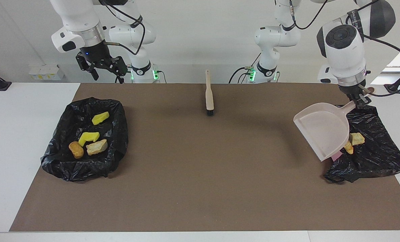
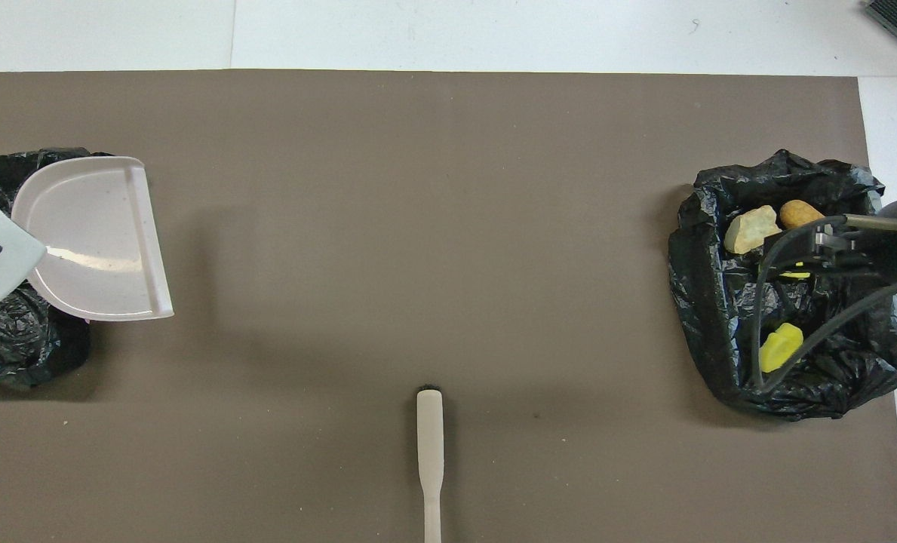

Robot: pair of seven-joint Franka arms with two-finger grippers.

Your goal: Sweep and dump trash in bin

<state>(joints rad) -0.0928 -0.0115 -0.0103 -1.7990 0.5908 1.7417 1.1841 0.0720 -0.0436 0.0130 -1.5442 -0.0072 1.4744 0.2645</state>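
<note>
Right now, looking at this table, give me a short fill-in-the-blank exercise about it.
1. The left gripper holds the ____ by its handle.
2. The brush lies on the brown ____.
3. The black-lined bin under the right gripper holds ____ scraps.

Answers: dustpan; mat; four

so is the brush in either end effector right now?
No: the brush lies flat on the mat between the two arm bases, while the left end effector holds the dustpan.

Left gripper (image 1: 360,99) clamped on dustpan (image 1: 322,129) handle, pan tilted over black bin (image 1: 374,148); right gripper (image 1: 105,69) waits, open.
</note>
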